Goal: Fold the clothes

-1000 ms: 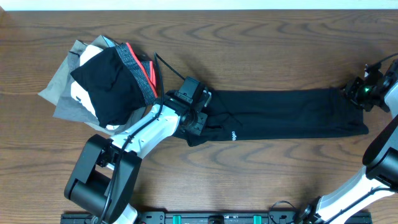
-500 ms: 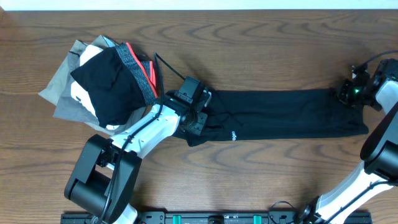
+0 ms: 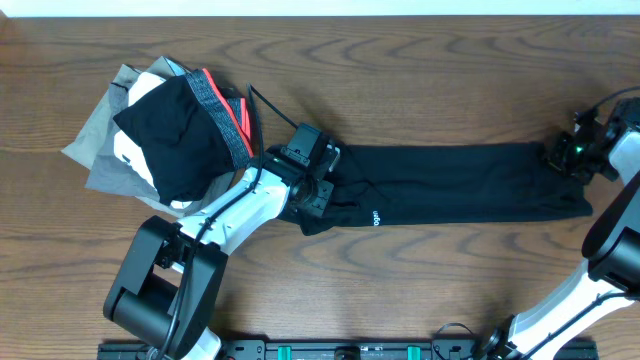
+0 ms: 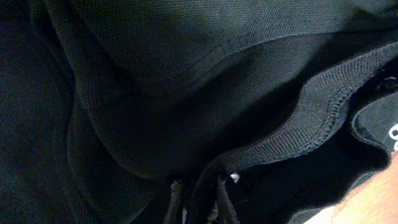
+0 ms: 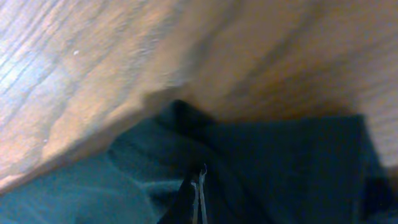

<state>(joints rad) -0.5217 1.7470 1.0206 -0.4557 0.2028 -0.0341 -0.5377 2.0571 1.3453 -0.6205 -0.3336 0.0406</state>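
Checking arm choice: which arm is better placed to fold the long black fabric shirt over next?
Probably right: right claw pinches the black thin-fabric shirt at its outer corner; left claw clamps the opposite end.

My two arms: white shells, black joints.
My left arm [image 3: 250, 215] carries white link covers, a black base block [image 3: 160, 290] and a black cable [image 3: 243, 195]. My right arm [image 3: 565, 303] matches, with a green light [image 3: 578, 150] at its black wrist.

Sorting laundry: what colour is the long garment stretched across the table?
Black, with small white lettering; the shirt shows best from overhead.
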